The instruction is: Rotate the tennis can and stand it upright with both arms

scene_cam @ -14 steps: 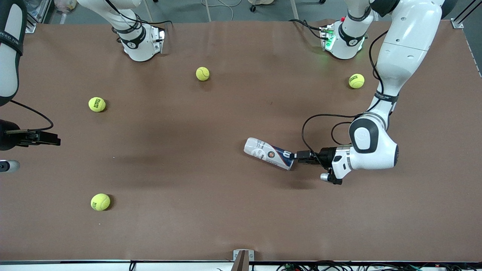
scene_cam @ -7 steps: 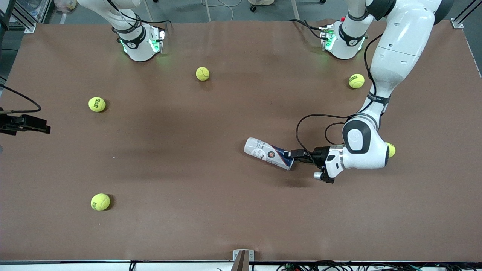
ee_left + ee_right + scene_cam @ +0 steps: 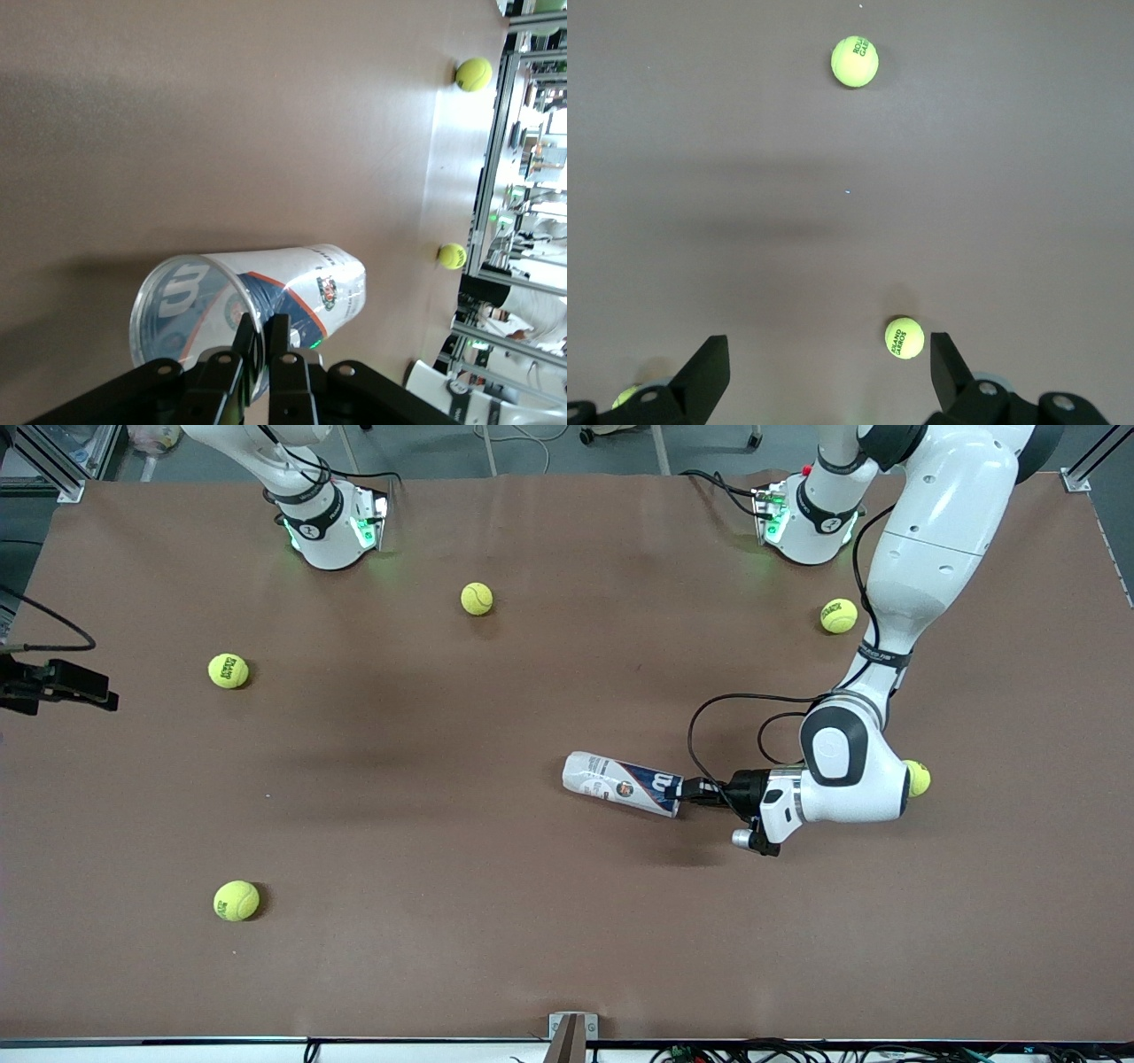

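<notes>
Tennis can (image 3: 623,784) lies on its side on brown worktop (image 3: 443,974), mid-worktop toward the left arm's end. Left hand (image 3: 694,790) pinched tight on the can's open rim (image 3: 190,305), fingers (image 3: 279,332) nearly together. Right hand (image 3: 84,684) hangs over the worktop's right-arm edge, spread wide, holding nothing, waiting. Loose yellow balls (image 3: 236,900) scattered around.

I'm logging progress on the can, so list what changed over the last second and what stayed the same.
The left tool pinched shut on the open rim of the tennis can, which still lies on its side but has swung a little and slid slightly toward the right arm's end of the table. The right tool, open, drew back toward that table's edge. The visible tennis balls kept their places.
</notes>
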